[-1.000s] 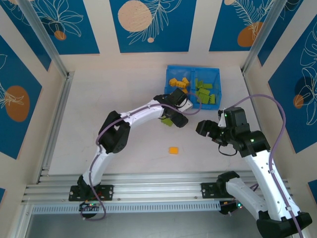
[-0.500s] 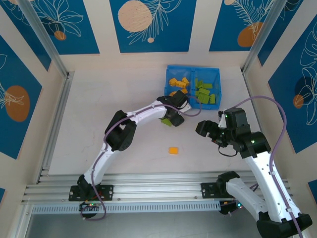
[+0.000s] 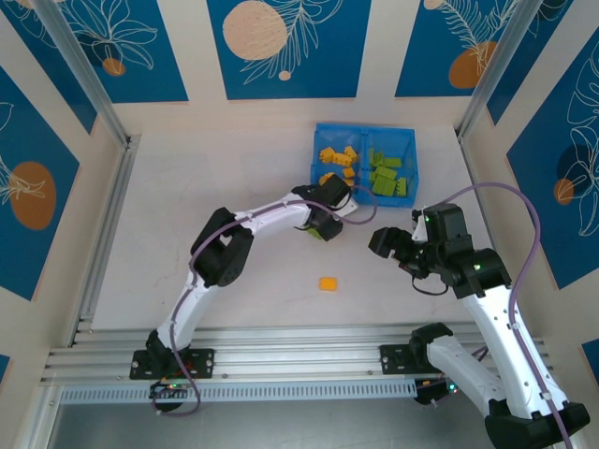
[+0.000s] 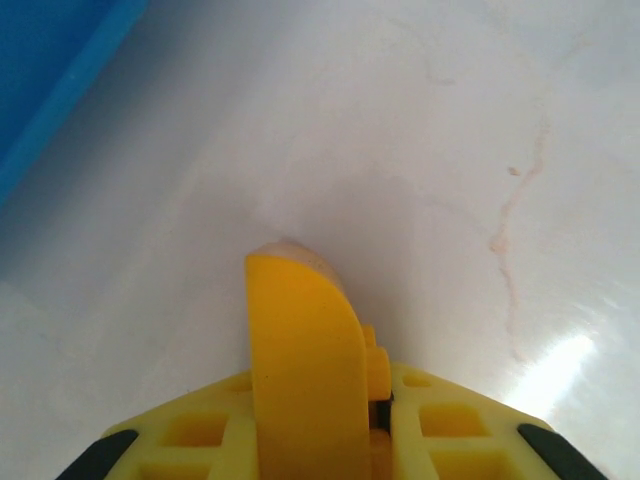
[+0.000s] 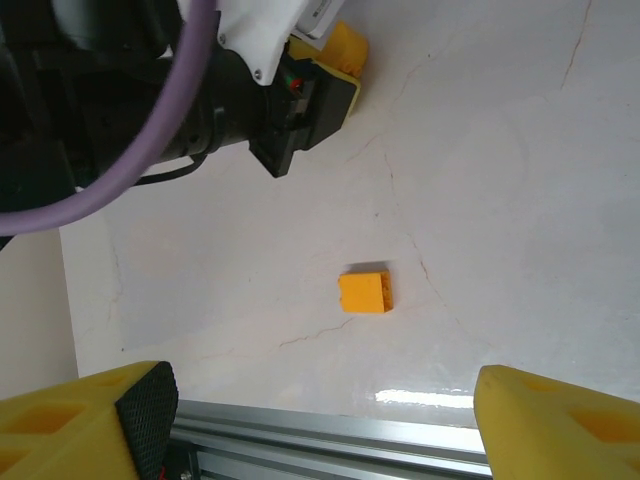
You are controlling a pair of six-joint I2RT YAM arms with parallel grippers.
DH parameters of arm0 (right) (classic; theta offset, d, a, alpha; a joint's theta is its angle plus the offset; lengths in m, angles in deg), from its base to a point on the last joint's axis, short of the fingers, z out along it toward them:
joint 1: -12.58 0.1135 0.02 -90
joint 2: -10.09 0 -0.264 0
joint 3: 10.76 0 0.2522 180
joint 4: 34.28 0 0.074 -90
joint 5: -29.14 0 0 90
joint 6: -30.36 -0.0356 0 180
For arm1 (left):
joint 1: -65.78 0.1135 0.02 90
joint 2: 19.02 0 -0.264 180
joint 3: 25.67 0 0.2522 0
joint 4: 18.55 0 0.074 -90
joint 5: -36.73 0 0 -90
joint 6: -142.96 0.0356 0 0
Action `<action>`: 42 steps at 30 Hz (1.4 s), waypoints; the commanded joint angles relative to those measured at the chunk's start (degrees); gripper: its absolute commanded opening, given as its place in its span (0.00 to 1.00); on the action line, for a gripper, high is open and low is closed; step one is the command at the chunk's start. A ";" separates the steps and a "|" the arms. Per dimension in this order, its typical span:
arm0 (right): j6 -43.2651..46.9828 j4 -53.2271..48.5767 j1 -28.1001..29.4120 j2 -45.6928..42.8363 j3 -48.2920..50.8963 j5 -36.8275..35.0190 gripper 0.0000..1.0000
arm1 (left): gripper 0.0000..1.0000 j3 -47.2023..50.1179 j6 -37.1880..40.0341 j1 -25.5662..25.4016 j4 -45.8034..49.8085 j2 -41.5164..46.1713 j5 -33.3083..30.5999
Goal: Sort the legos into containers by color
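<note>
Now left fingers (image 4: 450, 440) pinch tight on an orange-yellow lego (image 4: 300, 350) — right fingers (image 5: 560, 420) (empty) gape wide

From above, my left gripper (image 3: 320, 228) hides what it pinches; up close, the yellow piece (image 4: 300, 360) between its fingers is blurred and cut off below.

A pale, glossy off-white worktop (image 3: 187, 187) spreads across the enclosure, its surface crossed by thin brownish hairline cracks (image 4: 497, 240) (clearest in the wrist views). Cream walls (image 3: 197, 56) stand at the back and on both sides, hung with deep blue panels (image 3: 281, 47) printed with white leaf outlines and peach and orange discs. Bare aluminium posts (image 3: 80, 70) slant up at the far corners. Ribbed aluminium rails (image 3: 299, 344) run along the near edge, where a bright patch of glare (image 5: 420, 398) lies on the worktop.
</note>
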 commanded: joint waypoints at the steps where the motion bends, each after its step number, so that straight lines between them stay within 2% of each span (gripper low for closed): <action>1: -0.60 -0.99 0.12 -0.76 -0.85 0.15 0.80 | 0.15 0.01 -2.07 -0.03 -0.30 8.07 2.65; 5: -1.41 -0.85 0.11 -1.71 -0.88 -0.54 0.80 | 0.15 -0.12 -3.61 -0.06 -1.91 14.23 1.09; 9: -1.65 -0.40 0.17 -2.11 -0.88 -0.74 0.80 | 0.15 -4.92 -2.91 0.64 -4.37 14.03 -7.17; 11: -1.69 0.03 0.18 -2.08 -0.74 -0.66 0.80 | 0.14 -9.95 -3.12 1.84 -4.97 10.31 -10.61; 17: -2.17 -0.05 0.35 -3.00 -0.55 -0.52 0.80 | 0.12 -27.76 -7.24 5.53 -4.62 -4.75 -12.00; 20: -1.83 -0.95 0.34 -3.89 -0.65 -1.20 0.80 | 0.13 -37.75 -6.53 5.90 -4.14 -12.23 -14.04; 24: -0.93 -2.39 0.41 -4.21 -1.39 -2.18 0.80 | 0.19 -45.01 -4.46 5.89 -7.88 -17.91 -16.77; 28: -0.46 -2.60 0.45 -4.20 -1.58 -2.48 0.80 | 0.30 -45.16 -3.74 5.87 -11.63 -18.10 -17.99; 32: -0.53 -1.95 0.41 -4.15 -0.51 -2.16 0.80 | 0.43 -44.79 -3.50 5.42 -9.80 -15.29 -15.87; 35: -0.64 -1.24 0.36 -3.93 0.26 -1.82 0.81 | 0.47 -42.03 -2.88 4.64 -8.78 -11.29 -15.69; 39: -0.16 -0.86 0.40 -3.25 0.71 -1.76 0.81 | 0.48 -33.07 -4.33 4.01 -10.33 -2.64 -13.58; 42: 0.49 -1.26 0.44 -2.50 0.79 -2.06 0.81 | 0.48 -20.78 -4.63 3.50 -14.53 7.58 -10.19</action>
